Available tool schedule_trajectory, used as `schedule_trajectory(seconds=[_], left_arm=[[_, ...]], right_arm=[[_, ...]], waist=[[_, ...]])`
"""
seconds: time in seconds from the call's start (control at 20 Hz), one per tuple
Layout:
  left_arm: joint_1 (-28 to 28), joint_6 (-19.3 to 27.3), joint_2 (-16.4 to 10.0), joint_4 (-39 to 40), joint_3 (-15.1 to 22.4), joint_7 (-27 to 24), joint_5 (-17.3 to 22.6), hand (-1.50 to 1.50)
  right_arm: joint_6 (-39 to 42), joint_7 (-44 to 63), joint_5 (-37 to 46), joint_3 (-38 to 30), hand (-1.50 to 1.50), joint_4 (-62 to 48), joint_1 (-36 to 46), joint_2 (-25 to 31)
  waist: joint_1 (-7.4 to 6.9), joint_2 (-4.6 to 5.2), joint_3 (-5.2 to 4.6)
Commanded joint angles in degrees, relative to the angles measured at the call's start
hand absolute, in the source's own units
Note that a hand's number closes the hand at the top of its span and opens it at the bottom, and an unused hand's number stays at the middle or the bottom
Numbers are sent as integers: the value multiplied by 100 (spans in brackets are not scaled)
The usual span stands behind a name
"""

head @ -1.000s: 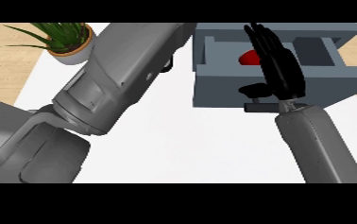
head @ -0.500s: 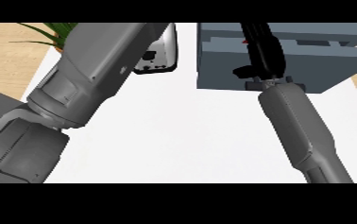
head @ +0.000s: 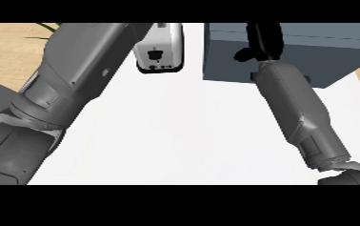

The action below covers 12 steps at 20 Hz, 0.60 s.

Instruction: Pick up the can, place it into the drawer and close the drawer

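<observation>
The grey drawer unit (head: 225, 58) stands at the top right, and its front face looks flush, with no open tray showing. My right hand (head: 264, 39) lies flat against that front, fingers straight and pointing up, thumb out to the left. The right forearm (head: 302, 115) runs up to it from the lower right. No can shows anywhere. My left forearm (head: 77, 72) fills the left side and leaves the view at the top, so its hand is out of sight.
A white toaster (head: 160, 48) sits on the white counter (head: 183, 134) between the left forearm and the drawer unit. A few plant leaves (head: 48, 27) and a wooden surface (head: 17, 53) show at the far left.
A second ago the drawer stood open with the red can inside. The right hand has pushed forward, the drawer now looks shut and the can is hidden. The toaster has come into view.
</observation>
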<state>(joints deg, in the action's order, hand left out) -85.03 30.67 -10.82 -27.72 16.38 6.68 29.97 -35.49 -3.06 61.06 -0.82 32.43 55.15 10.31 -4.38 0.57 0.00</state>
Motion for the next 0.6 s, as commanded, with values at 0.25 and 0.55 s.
schedule_trajectory(seconds=[0.25, 0.55], left_arm=[[518, -222, -415, -824, 77, 407, -25, -150], [945, -90, -398, -1301, 182, 437, -93, -150]], right_arm=[[-264, -58, 28, -344, -150, -1035, 1057, 204], [-256, -396, -274, -630, -150, -1178, 1303, 149]], waist=[[-244, 36, 5], [-278, 39, 12]])
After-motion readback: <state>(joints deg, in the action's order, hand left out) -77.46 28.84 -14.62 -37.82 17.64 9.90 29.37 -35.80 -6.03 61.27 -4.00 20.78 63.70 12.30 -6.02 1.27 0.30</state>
